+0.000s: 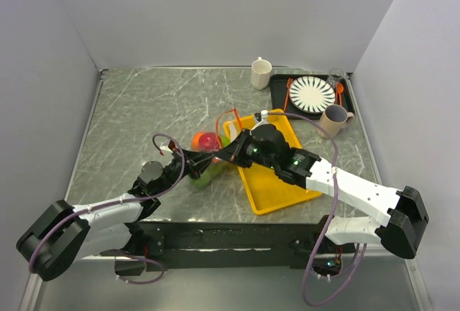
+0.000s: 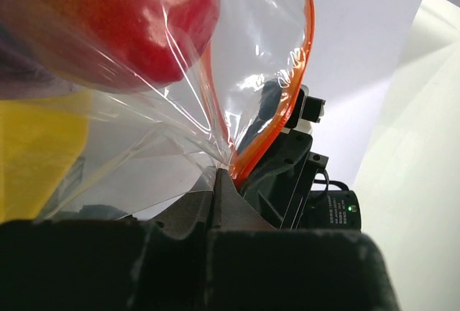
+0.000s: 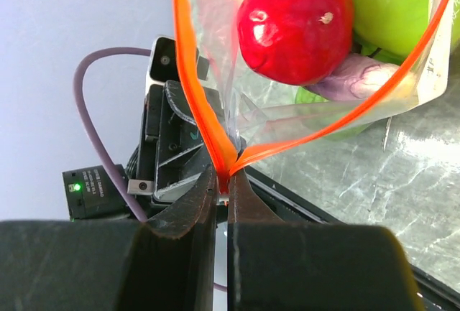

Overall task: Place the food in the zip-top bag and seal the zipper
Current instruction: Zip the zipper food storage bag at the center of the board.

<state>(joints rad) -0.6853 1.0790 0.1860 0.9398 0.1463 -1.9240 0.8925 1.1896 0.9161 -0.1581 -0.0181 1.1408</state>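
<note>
The clear zip-top bag (image 1: 213, 154) is held up between both grippers at the table's middle. Inside it I see a red fruit (image 3: 295, 24), a green fruit (image 3: 395, 9) and a dark purple fruit (image 3: 359, 77); an orange fruit (image 1: 198, 138) shows beside the red one (image 1: 209, 141). The orange-red zipper (image 3: 194, 81) loops open around the mouth. My right gripper (image 3: 226, 176) is shut on the zipper's end. My left gripper (image 2: 218, 174) is shut on the bag's film right beside the zipper (image 2: 291, 95). In the top view, left gripper (image 1: 198, 161) and right gripper (image 1: 230, 154) face each other closely.
A yellow tray (image 1: 277, 185) lies under the right arm. At the back right stand a white cup (image 1: 261, 74), a black tray (image 1: 277, 99) holding a striped plate (image 1: 311, 94) and an orange spoon (image 1: 338, 94), and a beige mug (image 1: 334, 119).
</note>
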